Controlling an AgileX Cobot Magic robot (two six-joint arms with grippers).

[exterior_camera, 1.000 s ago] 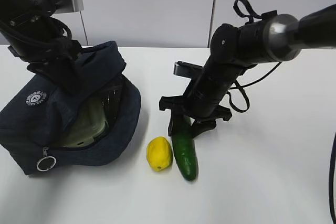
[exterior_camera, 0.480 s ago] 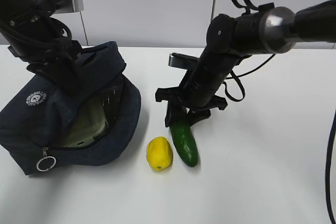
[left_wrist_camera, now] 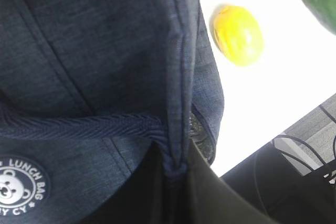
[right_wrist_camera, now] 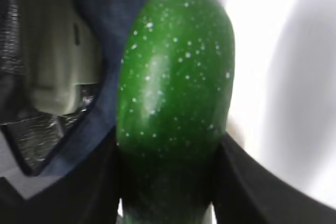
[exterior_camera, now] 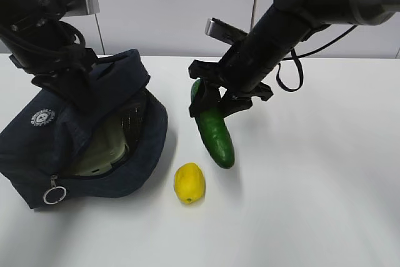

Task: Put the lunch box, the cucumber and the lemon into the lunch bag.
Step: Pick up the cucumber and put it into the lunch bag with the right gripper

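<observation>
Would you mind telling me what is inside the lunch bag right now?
Through the lunch bag's open mouth, the pale green lunch box shows against silver lining. The fabric covers the rest of the interior, so anything deeper is hidden.

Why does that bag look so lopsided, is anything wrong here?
Nothing looks spilled or damaged. The lunch bag slumps because the left gripper pinches its fabric, holding the mouth open. The right gripper holds the cucumber at a tilt.
</observation>
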